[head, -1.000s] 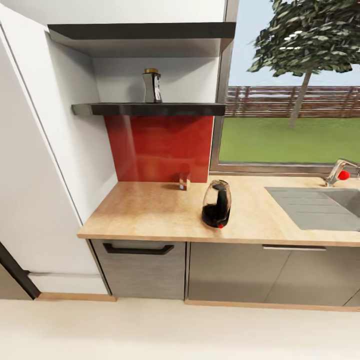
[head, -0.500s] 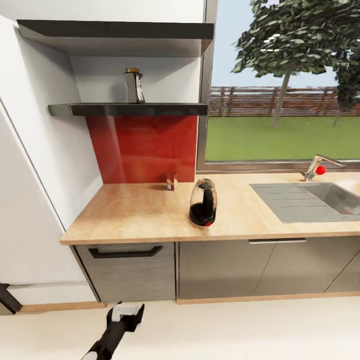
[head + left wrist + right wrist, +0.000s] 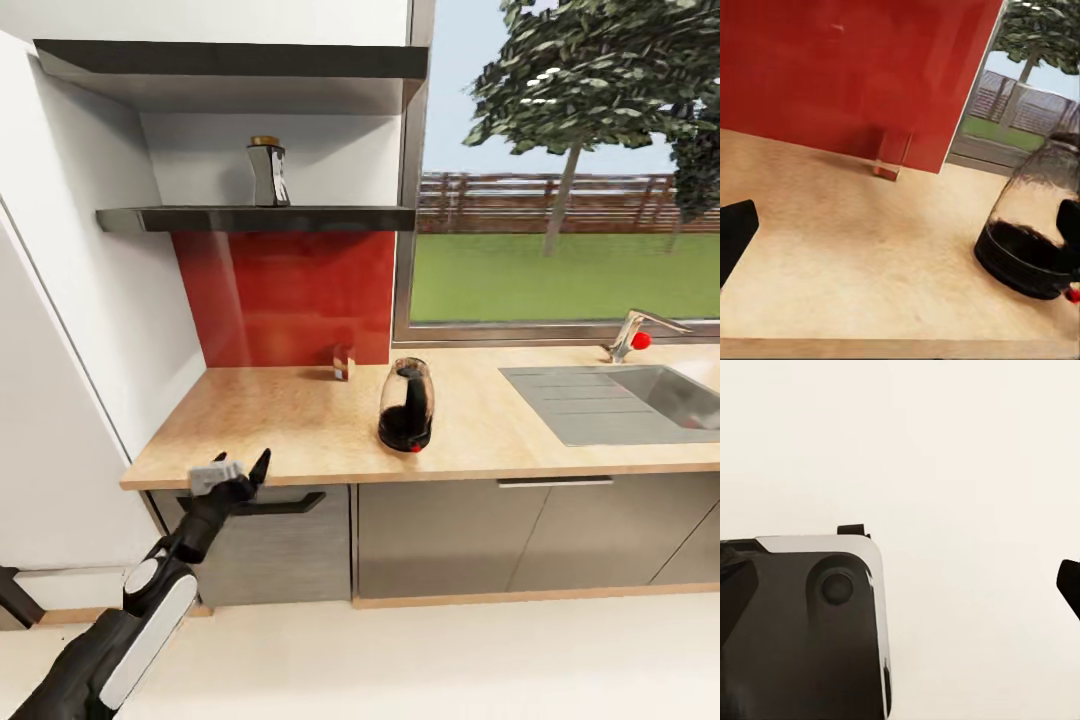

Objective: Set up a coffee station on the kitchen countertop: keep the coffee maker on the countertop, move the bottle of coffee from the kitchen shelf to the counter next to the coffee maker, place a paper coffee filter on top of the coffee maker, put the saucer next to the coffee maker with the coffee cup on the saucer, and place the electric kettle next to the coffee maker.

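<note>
The dark bottle of coffee (image 3: 268, 172) with a gold lid stands on the black kitchen shelf (image 3: 260, 218). A glass electric kettle (image 3: 407, 406) with a black base stands on the wooden countertop (image 3: 280, 430), near its front edge. My left gripper (image 3: 240, 466) is open, raised in front of the counter's front edge, left of the kettle and apart from it. In the left wrist view the kettle (image 3: 1029, 225) sits ahead across the counter, with a black fingertip (image 3: 735, 234) at each side. My right gripper (image 3: 900, 592) looks open and hangs over pale floor, holding nothing.
A small brown-red box (image 3: 343, 363) stands against the red backsplash (image 3: 290, 295); the left wrist view also shows the box (image 3: 892, 154). A steel sink (image 3: 620, 400) with a tap (image 3: 632, 335) lies to the right. A tall white cabinet (image 3: 70, 380) borders the counter's left end.
The head view first shifted, moving the whole scene left. Since then my left arm has risen from floor level up to the counter's front edge. Bottle, kettle and box stayed put.
</note>
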